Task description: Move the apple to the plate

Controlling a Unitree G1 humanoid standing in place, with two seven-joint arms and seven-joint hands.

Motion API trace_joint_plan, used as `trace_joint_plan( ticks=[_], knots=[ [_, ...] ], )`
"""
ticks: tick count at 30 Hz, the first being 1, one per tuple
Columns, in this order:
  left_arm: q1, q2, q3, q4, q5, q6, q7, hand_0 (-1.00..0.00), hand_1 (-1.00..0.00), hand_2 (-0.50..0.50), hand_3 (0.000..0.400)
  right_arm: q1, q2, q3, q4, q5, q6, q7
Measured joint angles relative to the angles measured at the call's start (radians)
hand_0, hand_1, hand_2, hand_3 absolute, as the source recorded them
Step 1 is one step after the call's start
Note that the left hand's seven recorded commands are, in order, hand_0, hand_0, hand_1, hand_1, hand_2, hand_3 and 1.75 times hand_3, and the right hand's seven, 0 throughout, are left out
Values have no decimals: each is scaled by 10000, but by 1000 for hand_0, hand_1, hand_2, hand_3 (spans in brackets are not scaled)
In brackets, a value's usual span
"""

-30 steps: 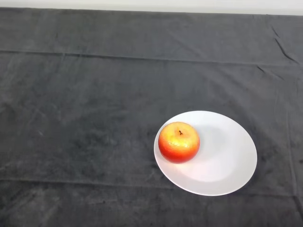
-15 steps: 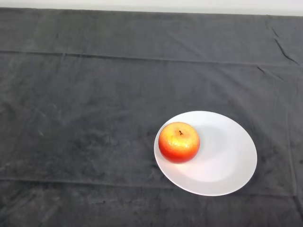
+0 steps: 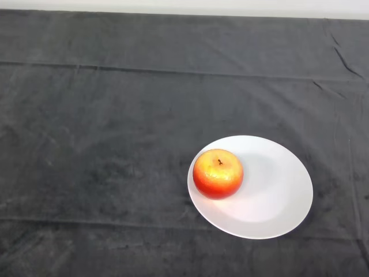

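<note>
Nothing moved: apple (image 3: 218, 173) on plate (image 3: 277, 196)

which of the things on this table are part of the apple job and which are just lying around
Part of the job:
- red and yellow apple, resting on the plate's left side
- round white plate

Just lying around:
- only the dark grey cloth covering the table

No part of the robot's body comes into the head view, so its colours, shapes and markings cannot be told. The view holds only the dark cloth (image 3: 115, 144), with the apple (image 3: 218, 173) on the white plate (image 3: 271, 199).
</note>
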Motion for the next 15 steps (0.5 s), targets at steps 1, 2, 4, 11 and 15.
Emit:
trace_joint_plan(
  ticks=[1, 2, 4, 11, 15],
  knots=[
    [-1, -23, 3, 0, 41, 0, -6, 0, 0, 0, 0, 0, 0, 0, 0, 0, 0, 0],
    [-1, -37, 3, 0, 90, 0, -15, 0, 0, 0, 0, 0, 0, 0, 0, 0, 0, 0],
    [-3, -41, 6, 0, 115, 0, -36, 0, 0, 0, 0, 0, 0, 0, 0, 0, 0, 0],
    [-9, -53, 40, 0, 182, 0, -127, 0, 0, 0, 0, 0, 0, 0, 0, 0, 0, 0],
    [-9, -129, 71, 0, 191, 0, -191, 0, 0, 0, 0, 0, 0, 0, 0, 0, 0, 0]
  ],
)
